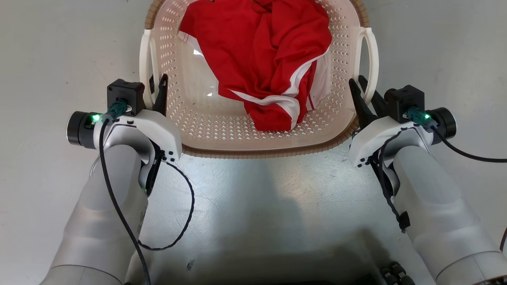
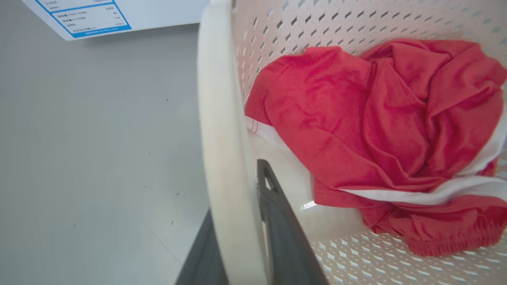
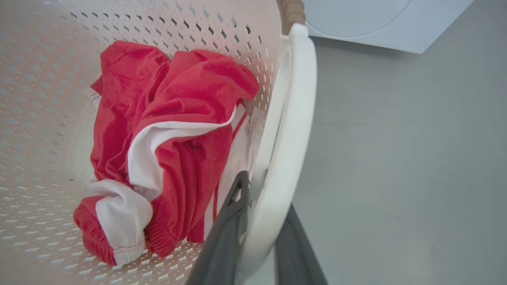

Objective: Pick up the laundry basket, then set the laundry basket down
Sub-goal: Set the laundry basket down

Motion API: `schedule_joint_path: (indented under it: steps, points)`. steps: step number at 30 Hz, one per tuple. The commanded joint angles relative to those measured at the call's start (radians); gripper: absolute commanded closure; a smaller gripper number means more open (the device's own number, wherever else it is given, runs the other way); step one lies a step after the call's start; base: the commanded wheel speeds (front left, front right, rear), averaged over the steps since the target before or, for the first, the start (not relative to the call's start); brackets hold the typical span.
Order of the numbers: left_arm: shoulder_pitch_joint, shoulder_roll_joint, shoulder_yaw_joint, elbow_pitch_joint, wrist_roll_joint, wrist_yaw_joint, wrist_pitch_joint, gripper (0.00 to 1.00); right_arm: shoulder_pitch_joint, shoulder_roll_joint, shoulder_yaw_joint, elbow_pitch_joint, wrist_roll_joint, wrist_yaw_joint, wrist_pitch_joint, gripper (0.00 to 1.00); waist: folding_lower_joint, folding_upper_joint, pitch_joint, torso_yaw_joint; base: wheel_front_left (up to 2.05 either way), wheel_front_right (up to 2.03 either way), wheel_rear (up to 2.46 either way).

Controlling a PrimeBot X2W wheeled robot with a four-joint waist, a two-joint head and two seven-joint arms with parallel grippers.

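The small cream-white perforated plastic laundry basket (image 1: 257, 151) with brown woven-look rim lies at 12 o'clock in the head view, holding a red-and-white garment (image 1: 261, 51). The left gripper (image 1: 157, 85) at 9 o'clock and the right gripper (image 1: 358, 85) at 3 o'clock each clamp narrowly on a white loop handle (image 1: 144, 67). The pick-up seems in hand; next, both arms should rise evenly, keeping it level. A blue-bordered label (image 2: 91, 18) at 11 o'clock of the left wrist view is unreadable.

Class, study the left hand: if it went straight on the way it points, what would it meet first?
The left hand straddles the basket handle, so it would slide along that; the inner finger probably meets the basket wall by the red garment first. Depth unclear.
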Motion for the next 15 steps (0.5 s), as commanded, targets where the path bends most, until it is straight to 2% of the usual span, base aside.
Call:
schedule_joint_path:
  steps: [1,15]
  points:
    - [0.003,0.015,0.013,-0.018,0.022,-0.03,-0.014,1.0,0.04,0.024,0.027,-0.011,-0.017,0.016,-0.007,1.0,0.0,0.0,0.001,0.0,0.0,0.0,0.0]
    - [-0.006,0.0,0.04,-0.017,0.045,-0.04,-0.014,1.0,0.029,0.024,-0.001,-0.01,-0.042,0.016,-0.007,1.0,0.0,0.0,0.019,0.005,0.0,0.0,0.0]
